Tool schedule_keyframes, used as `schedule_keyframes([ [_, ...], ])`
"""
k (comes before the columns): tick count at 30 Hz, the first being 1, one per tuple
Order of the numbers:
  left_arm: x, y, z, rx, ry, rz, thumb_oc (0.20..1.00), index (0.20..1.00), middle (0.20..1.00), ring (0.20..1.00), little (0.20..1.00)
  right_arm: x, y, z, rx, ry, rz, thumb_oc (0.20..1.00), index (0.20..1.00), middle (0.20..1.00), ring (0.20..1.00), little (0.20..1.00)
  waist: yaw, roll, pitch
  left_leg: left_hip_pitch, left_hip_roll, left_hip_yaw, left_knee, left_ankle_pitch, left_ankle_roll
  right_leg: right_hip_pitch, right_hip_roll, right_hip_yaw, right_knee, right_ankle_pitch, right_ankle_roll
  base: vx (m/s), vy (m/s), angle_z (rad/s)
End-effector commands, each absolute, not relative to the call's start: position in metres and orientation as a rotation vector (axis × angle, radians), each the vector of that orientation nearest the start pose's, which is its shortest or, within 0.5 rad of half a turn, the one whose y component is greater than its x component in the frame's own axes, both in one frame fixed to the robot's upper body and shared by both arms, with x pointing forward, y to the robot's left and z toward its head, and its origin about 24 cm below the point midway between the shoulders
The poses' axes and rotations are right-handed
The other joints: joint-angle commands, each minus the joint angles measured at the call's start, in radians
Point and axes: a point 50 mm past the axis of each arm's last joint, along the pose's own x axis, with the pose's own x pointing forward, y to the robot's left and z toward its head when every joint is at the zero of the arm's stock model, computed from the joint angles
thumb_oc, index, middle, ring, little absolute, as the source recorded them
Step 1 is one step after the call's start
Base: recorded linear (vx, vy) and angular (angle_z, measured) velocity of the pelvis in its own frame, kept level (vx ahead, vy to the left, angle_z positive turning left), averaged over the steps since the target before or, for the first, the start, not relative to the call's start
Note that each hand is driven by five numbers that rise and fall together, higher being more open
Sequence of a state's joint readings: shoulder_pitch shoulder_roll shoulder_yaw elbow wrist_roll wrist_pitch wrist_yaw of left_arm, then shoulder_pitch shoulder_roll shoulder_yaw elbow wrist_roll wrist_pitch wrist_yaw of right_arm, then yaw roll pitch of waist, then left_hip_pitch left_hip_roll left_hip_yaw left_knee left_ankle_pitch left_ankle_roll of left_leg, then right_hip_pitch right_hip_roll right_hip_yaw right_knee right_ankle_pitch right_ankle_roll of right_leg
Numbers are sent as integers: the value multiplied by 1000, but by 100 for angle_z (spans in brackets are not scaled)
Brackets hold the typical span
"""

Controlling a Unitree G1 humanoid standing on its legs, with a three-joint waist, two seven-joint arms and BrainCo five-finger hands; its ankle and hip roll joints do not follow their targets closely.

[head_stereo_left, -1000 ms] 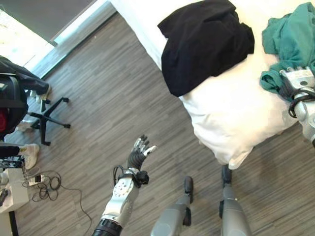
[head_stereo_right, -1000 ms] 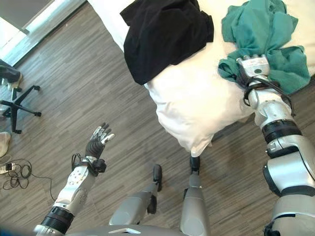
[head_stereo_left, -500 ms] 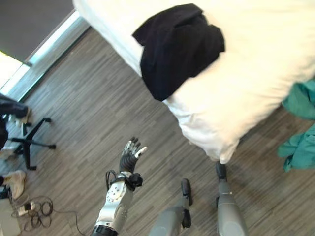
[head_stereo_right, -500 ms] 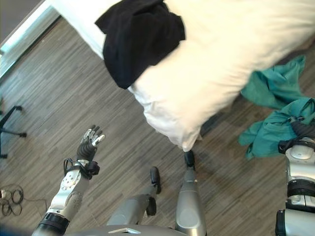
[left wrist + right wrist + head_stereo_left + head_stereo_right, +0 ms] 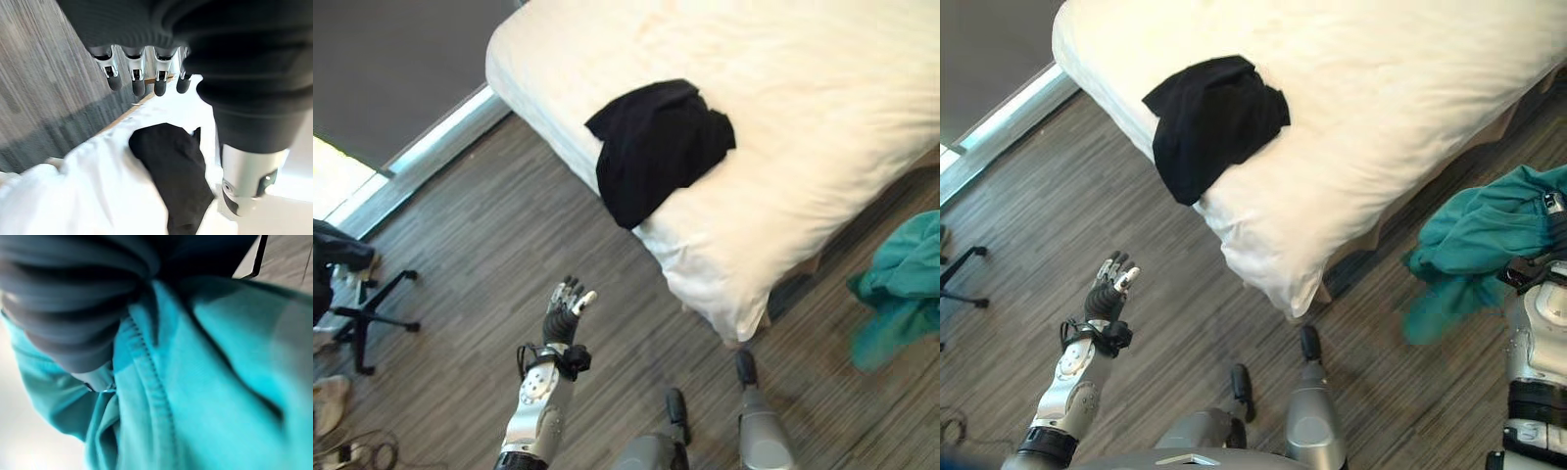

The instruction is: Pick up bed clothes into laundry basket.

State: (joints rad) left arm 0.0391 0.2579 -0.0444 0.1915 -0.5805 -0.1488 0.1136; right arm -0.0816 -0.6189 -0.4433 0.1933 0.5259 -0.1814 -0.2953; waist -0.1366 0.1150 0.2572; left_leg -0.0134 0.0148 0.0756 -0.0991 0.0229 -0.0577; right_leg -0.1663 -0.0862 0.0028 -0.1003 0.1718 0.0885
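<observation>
A black garment (image 5: 656, 147) lies crumpled near the corner of the white bed (image 5: 803, 117). Off the bed's right side, a teal garment (image 5: 1474, 245) hangs above the wooden floor from my right hand (image 5: 1555, 235), which is shut on its cloth. In the right wrist view the teal garment (image 5: 205, 382) presses against the hand's dark cover (image 5: 63, 298). My left hand (image 5: 565, 308) is held up over the floor left of the bed, open and holding nothing. The left wrist view shows its straight fingers (image 5: 138, 81) with the black garment (image 5: 176, 176) beyond them.
A black office chair base (image 5: 367, 313) stands on the floor at the far left, with a shoe (image 5: 328, 406) near it. A dark wall panel with a pale sill (image 5: 431, 147) runs along the upper left. The bed's corner (image 5: 734, 313) juts toward me.
The teal garment has come off the bed with my right hand and now hangs over the floor to the right. The camera has shifted. My left hand stays raised.
</observation>
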Motion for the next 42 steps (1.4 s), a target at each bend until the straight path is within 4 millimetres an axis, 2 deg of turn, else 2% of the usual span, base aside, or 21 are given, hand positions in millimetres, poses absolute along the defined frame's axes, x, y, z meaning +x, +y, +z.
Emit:
schedule_keyframes([
  [1,242,230,19,-219,39,244,1000,1000,1000,1000,1000,212,-362,147,53,-492,-672,200,200,200,200,200,-20,-58,-117,55,16,10,12,-13,-9,125,-45,-22,59,-124,52,60,43,-1],
  [3,241,233,20,-215,33,260,1000,1000,1000,1000,1000,207,-355,136,114,-487,-661,200,200,200,200,200,-25,-62,-119,68,17,9,12,-17,-4,129,-45,-21,83,-134,52,46,35,1],
  [4,240,240,22,-194,23,293,1000,1000,1000,1000,1000,198,-343,110,228,-444,-663,200,200,200,200,200,-33,-66,-123,89,19,4,12,-23,1,131,-43,-19,134,-158,53,44,48,-1],
  [6,239,248,22,-178,17,332,1000,1000,1000,1000,1000,193,-331,89,324,-405,-666,200,200,200,200,200,-39,-72,-124,104,18,0,12,-28,1,132,-43,-17,156,-169,55,9,30,3],
  [9,238,255,26,-173,-6,387,1000,1000,1000,1000,1000,193,-319,82,459,-429,-672,200,200,200,200,200,-39,-79,-130,123,21,8,12,-35,6,135,-46,-31,178,-171,60,-8,12,-1],
  [11,238,264,34,-166,-42,423,1000,1000,1000,1000,1000,198,-319,82,458,-429,-668,200,200,200,200,200,-30,-80,-110,135,27,23,12,-38,17,94,-38,-42,289,-174,75,-83,27,-11],
  [13,236,283,49,-99,-104,491,1000,1000,1000,1000,1000,214,-314,99,431,-472,-616,200,200,200,200,200,31,-79,-77,152,47,74,12,-56,16,10,-92,-244,414,-166,97,-100,4,-38],
  [14,236,283,50,-99,-106,491,1000,1000,1000,1000,1000,215,-314,99,432,-473,-616,200,200,200,200,200,28,-79,-76,150,47,73,12,-56,16,9,-93,-247,416,-168,96,-32,-44,-78],
  [15,233,291,53,-79,-118,525,1000,1000,1000,1000,1000,219,-311,104,430,-487,-599,200,200,200,200,200,52,-86,-82,151,48,92,12,-58,8,23,-115,-318,389,-176,85,6,-127,-115],
  [16,232,298,58,-56,-137,546,1000,1000,1000,1000,1000,220,-311,110,404,-500,-587,200,200,200,200,200,46,-91,-84,158,61,91,12,-47,-4,59,-98,-310,326,-192,73,77,-319,-95],
  [17,228,310,68,-24,-176,581,1000,1000,1000,1000,1000,217,-318,115,382,-527,-599,200,200,200,200,200,65,-117,-91,127,108,85,119,-39,-25,95,-59,-277,276,-214,34,108,-365,-54],
  [19,228,314,74,-17,-200,589,1000,1000,1000,1000,1000,220,-320,122,379,-558,-598,200,200,200,200,200,80,-125,-84,89,131,87,202,-33,-38,113,-46,-284,261,-222,18,45,-277,0],
  [20,237,315,80,-5,-209,581,1000,1000,1000,1000,1000,221,-323,130,344,-564,-584,200,200,200,200,200,85,-135,-56,1,166,75,401,13,-51,166,-20,-291,228,-234,-19,-2,-210,-13],
  [22,241,320,88,45,-225,586,1000,1000,1000,1000,1000,227,-318,136,308,-557,-535,200,200,200,200,200,96,-141,-39,-52,149,15,502,28,-46,196,-11,-272,208,-245,-32,29,-124,-2],
  [25,242,324,91,56,-235,598,1000,1000,1000,1000,1000,228,-315,136,299,-548,-517,200,200,200,200,200,99,-145,-48,-95,140,-5,449,21,-41,213,-21,-248,187,-249,-24,111,39,-23],
  [26,242,330,100,65,-263,612,1000,1000,1000,1000,1000,229,-313,136,300,-547,-500,200,200,200,200,200,108,-145,-60,-104,154,-7,354,23,-45,234,-24,-225,170,-256,-15,204,89,-21],
  [30,253,335,110,87,-279,631,1000,1000,1000,1000,1000,232,-311,133,317,-531,-486,200,200,200,200,200,123,-121,-61,-108,145,-51,146,121,-85,281,-15,-178,147,-268,-4,223,132,-32],
  [35,268,354,129,141,-282,656,1000,1000,1000,1000,1000,232,-309,125,303,-488,-477,200,200,200,200,200,85,-102,-83,-57,136,-33,106,92,-84,302,-47,-138,115,-259,26,142,165,-61],
  [38,280,387,177,500,-236,718,1000,1000,1000,1000,1000,233,-302,117,333,-462,-465,200,200,200,200,200,50,-102,-92,-20,118,15,102,56,-48,284,-80,-93,106,-226,59,123,221,-40],
  [41,288,398,206,591,-243,777,1000,1000,1000,1000,1000,235,-295,112,346,-440,-439,200,200,200,200,200,41,-116,-84,-28,113,36,121,37,-37,263,-92,-70,105,-211,73,21,141,-42],
  [42,294,408,230,640,-247,835,1000,1000,1000,1000,1000,238,-288,110,362,-427,-403,200,200,200,200,200,25,-131,-66,-50,111,54,154,20,-28,232,-101,-51,107,-193,87,-33,175,-31],
])
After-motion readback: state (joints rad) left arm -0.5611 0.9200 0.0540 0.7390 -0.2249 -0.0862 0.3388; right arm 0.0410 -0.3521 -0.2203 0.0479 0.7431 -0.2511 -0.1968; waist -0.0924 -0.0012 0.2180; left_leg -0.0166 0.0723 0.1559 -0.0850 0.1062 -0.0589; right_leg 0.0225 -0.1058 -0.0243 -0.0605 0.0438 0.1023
